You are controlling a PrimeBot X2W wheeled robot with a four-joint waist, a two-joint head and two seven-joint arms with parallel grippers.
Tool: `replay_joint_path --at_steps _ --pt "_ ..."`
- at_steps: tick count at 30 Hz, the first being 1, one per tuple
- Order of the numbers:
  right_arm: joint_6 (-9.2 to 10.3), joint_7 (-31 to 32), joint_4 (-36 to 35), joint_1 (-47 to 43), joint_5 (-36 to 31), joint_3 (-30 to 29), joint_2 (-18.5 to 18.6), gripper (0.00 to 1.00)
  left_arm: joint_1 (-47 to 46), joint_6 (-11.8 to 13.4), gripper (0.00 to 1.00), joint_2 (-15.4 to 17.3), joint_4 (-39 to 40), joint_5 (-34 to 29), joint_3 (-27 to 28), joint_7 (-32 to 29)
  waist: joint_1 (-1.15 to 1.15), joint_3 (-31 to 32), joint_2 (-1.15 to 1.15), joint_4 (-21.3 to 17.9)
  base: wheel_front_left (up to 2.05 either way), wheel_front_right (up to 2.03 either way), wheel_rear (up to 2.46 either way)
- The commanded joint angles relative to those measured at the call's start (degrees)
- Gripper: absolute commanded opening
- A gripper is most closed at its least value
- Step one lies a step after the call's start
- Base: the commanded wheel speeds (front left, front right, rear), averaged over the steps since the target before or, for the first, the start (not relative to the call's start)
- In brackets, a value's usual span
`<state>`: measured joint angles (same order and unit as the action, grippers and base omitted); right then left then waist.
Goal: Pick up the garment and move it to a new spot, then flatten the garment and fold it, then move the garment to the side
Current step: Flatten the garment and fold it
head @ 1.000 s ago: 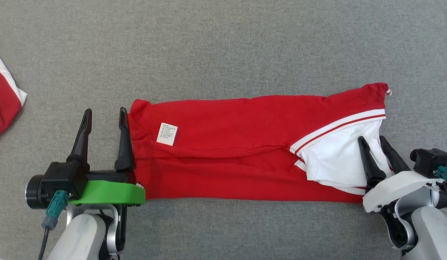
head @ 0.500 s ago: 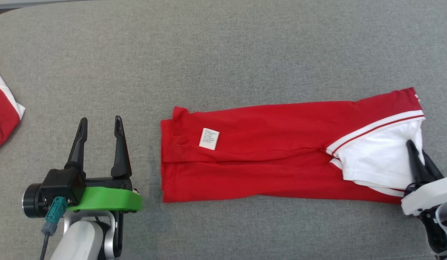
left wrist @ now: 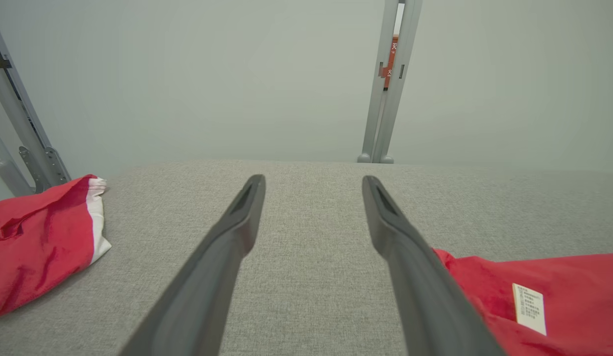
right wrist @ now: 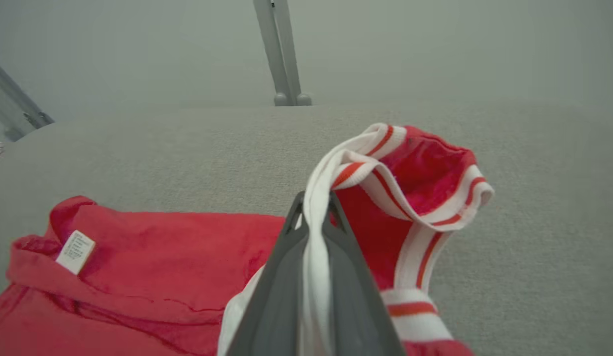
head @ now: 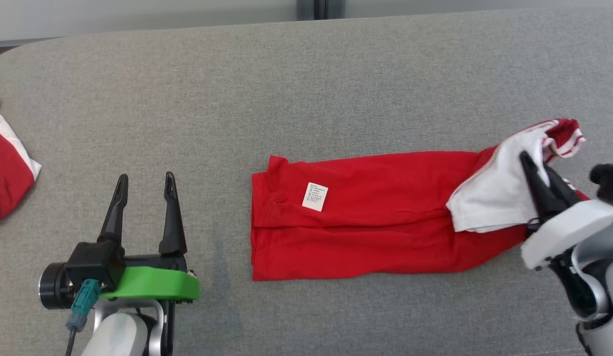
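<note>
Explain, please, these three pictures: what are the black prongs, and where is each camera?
This is a two-armed robot. The wide picture looks down from its head; the other two look from each wrist along that arm's two dark fingers. On the grey padded surface lies a folded red garment with a white label. The right claw is shut on its white-striped end, which is raised. The left claw is open, holding nothing. Another red cloth lies at the far left.

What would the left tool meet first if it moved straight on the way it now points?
Likely nothing near: the left tool points across bare grey cushion, with the garment off to its right, toward the pale wall; depth is unclear.
</note>
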<state>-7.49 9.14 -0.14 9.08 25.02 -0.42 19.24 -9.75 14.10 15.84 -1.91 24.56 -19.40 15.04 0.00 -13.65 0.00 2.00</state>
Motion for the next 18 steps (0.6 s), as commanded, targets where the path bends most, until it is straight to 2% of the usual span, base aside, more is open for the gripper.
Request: replay_joint_path --at_steps 1,4,7,11,18 --pt "0.0 2.0 -2.9 1.2 -0.8 2.4 -1.4 0.0 0.6 0.1 1.0 0.2 0.1 -0.2 0.0 0.0 0.0 0.3 0.0 0.1 0.0 0.0 0.0" --pt "0.0 4.9 -6.9 2.9 -1.3 8.2 -4.9 0.0 0.1 0.0 1.0 0.3 0.1 -0.2 -0.2 0.0 0.0 0.3 0.0 0.5 0.0 0.0 0.0" --pt "0.0 5.5 -7.0 5.0 0.0 14.5 -9.1 0.0 -0.7 -0.2 1.0 0.0 0.1 0.0 -0.4 -0.1 0.0 0.0 0.0 1.3 0.0 0.0 0.0" --pt "-0.01 3.5 -2.3 7.1 1.8 21.4 -14.0 0.0 -1.6 -0.5 1.0 -0.6 -0.4 0.2 -0.8 0.0 0.0 -0.7 0.0 2.9 0.0 0.0 0.0" --pt "-0.01 -2.0 9.4 9.6 4.5 30.0 -16.2 0.0 -2.7 -1.3 1.0 -2.0 -1.8 0.3 -1.4 0.1 0.0 -2.1 0.0 5.7 0.0 0.0 0.0"
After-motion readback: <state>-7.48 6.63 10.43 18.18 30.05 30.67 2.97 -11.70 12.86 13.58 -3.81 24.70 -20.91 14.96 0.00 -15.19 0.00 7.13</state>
